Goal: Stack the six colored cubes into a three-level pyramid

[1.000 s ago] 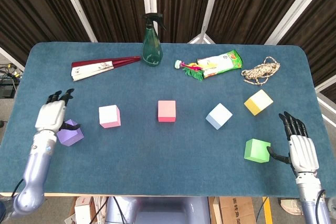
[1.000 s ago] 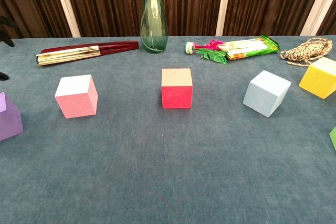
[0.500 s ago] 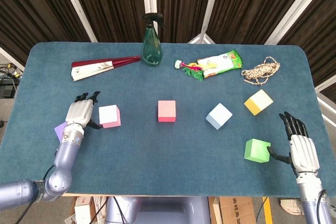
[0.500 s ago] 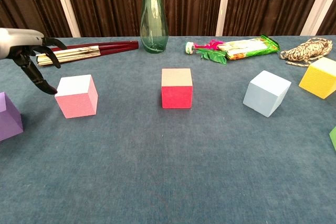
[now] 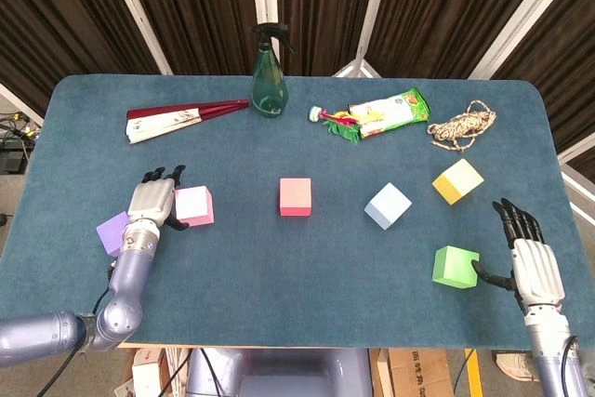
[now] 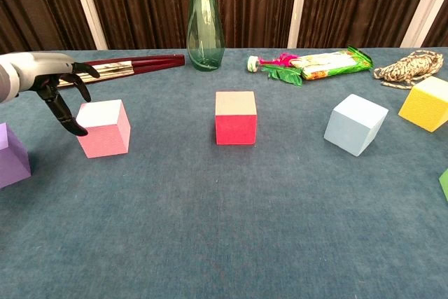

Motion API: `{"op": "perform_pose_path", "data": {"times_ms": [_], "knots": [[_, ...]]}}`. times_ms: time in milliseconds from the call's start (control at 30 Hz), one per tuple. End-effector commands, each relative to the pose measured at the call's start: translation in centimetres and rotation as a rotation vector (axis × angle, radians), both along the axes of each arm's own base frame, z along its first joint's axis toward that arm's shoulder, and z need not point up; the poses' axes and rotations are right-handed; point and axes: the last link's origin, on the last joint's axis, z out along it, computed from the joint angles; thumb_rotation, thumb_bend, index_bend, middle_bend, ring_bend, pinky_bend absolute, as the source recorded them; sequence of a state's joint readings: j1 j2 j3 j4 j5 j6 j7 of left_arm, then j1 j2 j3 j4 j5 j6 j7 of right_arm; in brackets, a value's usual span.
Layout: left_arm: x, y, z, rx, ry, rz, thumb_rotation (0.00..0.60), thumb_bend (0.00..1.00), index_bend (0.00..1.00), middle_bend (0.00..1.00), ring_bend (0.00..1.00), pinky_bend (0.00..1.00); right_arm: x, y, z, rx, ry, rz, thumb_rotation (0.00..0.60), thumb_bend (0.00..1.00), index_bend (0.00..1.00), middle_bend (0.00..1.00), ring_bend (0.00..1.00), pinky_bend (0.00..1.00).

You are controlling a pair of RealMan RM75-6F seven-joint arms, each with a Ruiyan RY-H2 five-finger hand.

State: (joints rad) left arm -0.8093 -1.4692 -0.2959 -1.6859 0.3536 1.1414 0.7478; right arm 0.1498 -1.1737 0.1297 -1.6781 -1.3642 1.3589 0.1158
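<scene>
Silver hands, black fingers, grey-blue arms

The left hand (image 5: pixel 152 200) shows a pale silver-white shell across its back, with slim black fingers (image 6: pixel 61 106) jutting from it, on a glossy grey-blue forearm (image 5: pixel 124 278) with a rounded elbow housing. The right hand (image 5: pixel 534 262) matches: white casing with panel seams, black fingers, metallic wrist below.
</scene>
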Motion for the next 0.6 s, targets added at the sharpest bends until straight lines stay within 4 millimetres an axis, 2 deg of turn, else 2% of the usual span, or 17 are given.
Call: {"op": "perform_pose_path", "data": {"times_ms": [33, 133, 400, 600], "knots": [[0.0, 0.2, -0.5, -0.011, 0.004, 0.002, 0.600, 0.08, 0.00, 0.23, 0.00, 0.01, 0.0, 0.0, 0.0, 0.000, -0.001, -0.002, 0.600, 0.27, 0.00, 0.00, 0.00, 0.00], [0.0, 0.4, -1.0, -0.020, 0.007, 0.003, 0.600, 0.10, 0.00, 0.25, 0.00, 0.01, 0.0, 0.0, 0.0, 0.000, -0.002, -0.005, 0.600, 0.27, 0.00, 0.00, 0.00, 0.00], [0.4, 0.8, -2.1, -0.036, 0.008, -0.009, 0.600, 0.17, 0.02, 0.40, 0.04, 0.01, -0.1, -0.1, -0.2, 0.005, -0.004, -0.012, 0.600, 0.27, 0.00, 0.00, 0.00, 0.00], [1.3, 1.0, -2.3, -0.028, 0.007, -0.059, 0.600, 0.19, 0.05, 0.42, 0.05, 0.01, -0.1, -0.1, -0.2, 0.009, -0.009, -0.019, 0.600, 0.27, 0.00, 0.00, 0.00, 0.00]]}}
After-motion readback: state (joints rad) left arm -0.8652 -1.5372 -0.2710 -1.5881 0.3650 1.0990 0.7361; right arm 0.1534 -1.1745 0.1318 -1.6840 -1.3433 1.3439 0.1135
